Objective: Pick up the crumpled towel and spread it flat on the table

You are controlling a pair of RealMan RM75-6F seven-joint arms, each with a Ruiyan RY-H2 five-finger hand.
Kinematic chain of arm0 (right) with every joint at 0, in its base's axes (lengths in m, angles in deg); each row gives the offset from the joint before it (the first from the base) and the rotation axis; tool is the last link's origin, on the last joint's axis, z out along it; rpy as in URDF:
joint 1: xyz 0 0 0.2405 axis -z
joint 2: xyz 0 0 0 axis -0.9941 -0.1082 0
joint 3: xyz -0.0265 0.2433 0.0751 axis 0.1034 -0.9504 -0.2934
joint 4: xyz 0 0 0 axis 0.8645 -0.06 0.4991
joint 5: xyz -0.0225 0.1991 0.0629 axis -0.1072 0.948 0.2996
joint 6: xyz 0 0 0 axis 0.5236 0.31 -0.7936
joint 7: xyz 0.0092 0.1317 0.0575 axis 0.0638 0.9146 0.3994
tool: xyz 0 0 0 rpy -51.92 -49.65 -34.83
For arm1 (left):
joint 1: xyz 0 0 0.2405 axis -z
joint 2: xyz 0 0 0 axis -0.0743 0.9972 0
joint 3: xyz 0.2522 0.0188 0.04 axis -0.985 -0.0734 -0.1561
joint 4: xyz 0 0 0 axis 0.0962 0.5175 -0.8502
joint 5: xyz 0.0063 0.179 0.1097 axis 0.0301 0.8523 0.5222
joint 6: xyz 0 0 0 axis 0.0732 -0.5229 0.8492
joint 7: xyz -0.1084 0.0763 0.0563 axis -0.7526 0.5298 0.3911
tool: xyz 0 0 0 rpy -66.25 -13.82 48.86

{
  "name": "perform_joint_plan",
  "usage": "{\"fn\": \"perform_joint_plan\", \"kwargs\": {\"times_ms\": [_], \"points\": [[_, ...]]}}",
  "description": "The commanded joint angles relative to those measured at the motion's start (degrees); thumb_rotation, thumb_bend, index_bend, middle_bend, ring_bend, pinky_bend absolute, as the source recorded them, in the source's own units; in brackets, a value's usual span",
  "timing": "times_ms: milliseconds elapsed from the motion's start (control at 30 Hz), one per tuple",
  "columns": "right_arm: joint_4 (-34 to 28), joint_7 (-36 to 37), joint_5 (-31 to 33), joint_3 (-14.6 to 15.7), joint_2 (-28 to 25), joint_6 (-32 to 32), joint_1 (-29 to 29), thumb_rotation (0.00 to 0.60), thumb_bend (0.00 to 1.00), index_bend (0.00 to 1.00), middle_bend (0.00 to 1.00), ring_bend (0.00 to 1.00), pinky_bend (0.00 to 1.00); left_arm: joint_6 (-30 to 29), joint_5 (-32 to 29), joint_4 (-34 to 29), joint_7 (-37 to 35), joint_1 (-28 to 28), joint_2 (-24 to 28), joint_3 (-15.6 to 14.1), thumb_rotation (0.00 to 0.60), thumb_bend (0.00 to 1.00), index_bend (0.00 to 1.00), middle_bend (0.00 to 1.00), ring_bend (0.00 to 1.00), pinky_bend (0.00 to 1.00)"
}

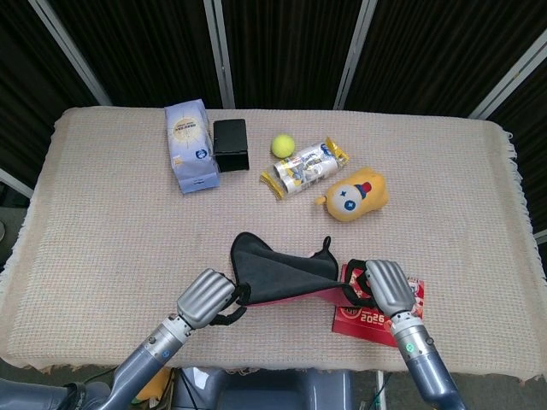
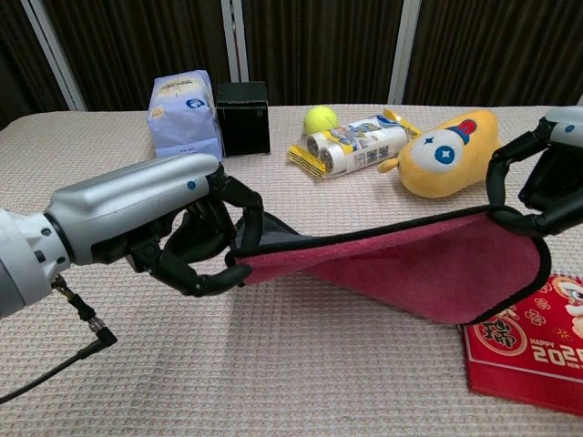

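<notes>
The towel (image 1: 282, 275) (image 2: 410, 269) is red on one face and dark grey on the other, with a black hem. It is stretched between my two hands near the table's front edge. Its far part slopes down toward the cloth; the near edge is held well above it. My left hand (image 1: 208, 297) (image 2: 196, 238) pinches the towel's left corner. My right hand (image 1: 385, 286) (image 2: 547, 182) pinches the right corner, above the red booklet. Both hands' fingers curl around the hem.
A red booklet (image 1: 376, 316) (image 2: 528, 350) lies under the towel's right end. Further back stand a blue-white pack (image 1: 190, 145), a black box (image 1: 231, 145), a tennis ball (image 1: 283, 144), a wrapped snack pack (image 1: 305, 166) and a yellow plush toy (image 1: 355, 195). The table's front edge (image 1: 273, 366) is close.
</notes>
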Motion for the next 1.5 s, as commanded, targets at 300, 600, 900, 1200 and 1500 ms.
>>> {"fn": "perform_joint_plan", "kwargs": {"times_ms": [300,600,900,1200,1500], "points": [[-4.2,-2.7,-0.6,2.7,-1.4,-1.6,1.5,0.6,0.58,0.66,1.0,1.0,0.93,0.4,1.7,-2.5,0.9,-1.4,1.3,-1.3,0.6,0.4,0.65,0.87,0.79,0.73],[-6.3,-5.7,-2.3,5.4,-2.0,-1.3,3.4,0.6,0.58,0.66,1.0,1.0,0.93,0.5,4.1,-4.3,0.4,-2.9,3.8,-3.3,0.6,0.4,0.65,0.87,0.79,0.73],[-7.0,-8.6,-1.8,7.2,-2.0,-2.1,4.3,0.6,0.58,0.62,1.0,1.0,0.93,1.3,6.4,-4.8,-0.4,-4.2,5.4,-5.4,0.6,0.4,0.63,0.86,0.78,0.73],[-7.0,-11.9,-1.1,8.4,-1.2,-2.7,4.7,0.6,0.58,0.6,1.0,1.0,0.93,3.0,7.4,-5.1,-1.2,-4.5,6.8,-6.4,0.6,0.39,0.61,0.85,0.77,0.73],[-8.6,-18.3,3.2,10.0,-2.1,-3.9,3.7,0.6,0.56,0.26,0.95,0.96,0.83,5.3,9.0,-5.9,-2.2,-4.2,8.3,-7.4,0.6,0.31,0.56,0.82,0.75,0.73]]}}
